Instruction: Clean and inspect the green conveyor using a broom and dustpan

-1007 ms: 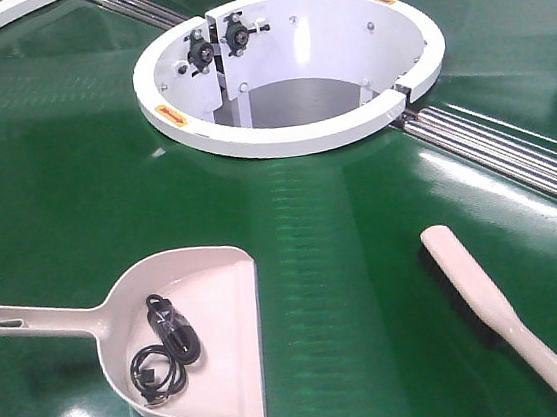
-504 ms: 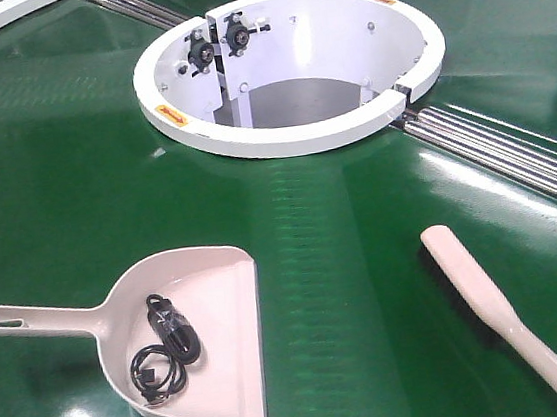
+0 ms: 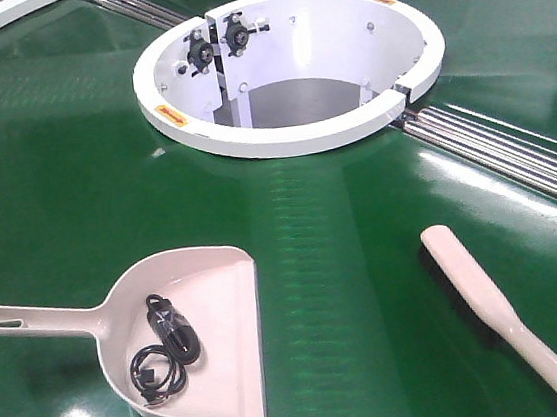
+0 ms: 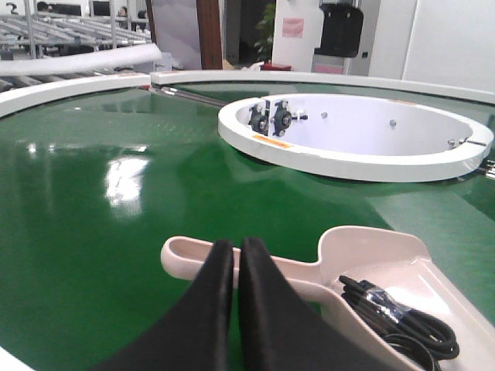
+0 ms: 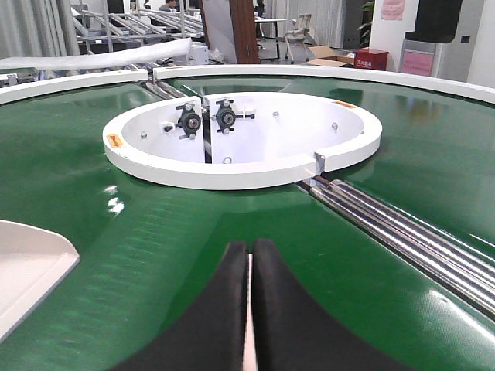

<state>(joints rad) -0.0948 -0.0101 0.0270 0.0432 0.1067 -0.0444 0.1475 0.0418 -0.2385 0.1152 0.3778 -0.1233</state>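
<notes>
- nothing has changed over the last second in the front view: dustpan (image 3: pixel 198 343), broom (image 3: pixel 502 319) and cable (image 3: pixel 164 352) sit exactly where they were, no arm enters that view
- dustpan lies on the green conveyor (image 3: pixel 345 261) near the front edge, handle pointing left, open mouth to the right; the coiled black cable is inside it
- broom lies well apart to the right, flat on the belt, handle toward the front-right corner, dark bristles just showing at its left edge
- left gripper (image 4: pixel 236 255) hangs over the dustpan handle, jaws pressed together, holding nothing
- right gripper (image 5: pixel 249 259) jaws also pressed together, empty; a thin pale strip shows in the slit between them, probably the broom below, can't tell for sure
- white ring opening (image 3: pixel 288 67) and steel rollers (image 3: pixel 514 156) sit beyond, untouched
- meaning: the stillness suggests sweeping is done and the tools are set down, or it's a pause before regrasp; can't tell which
</notes>
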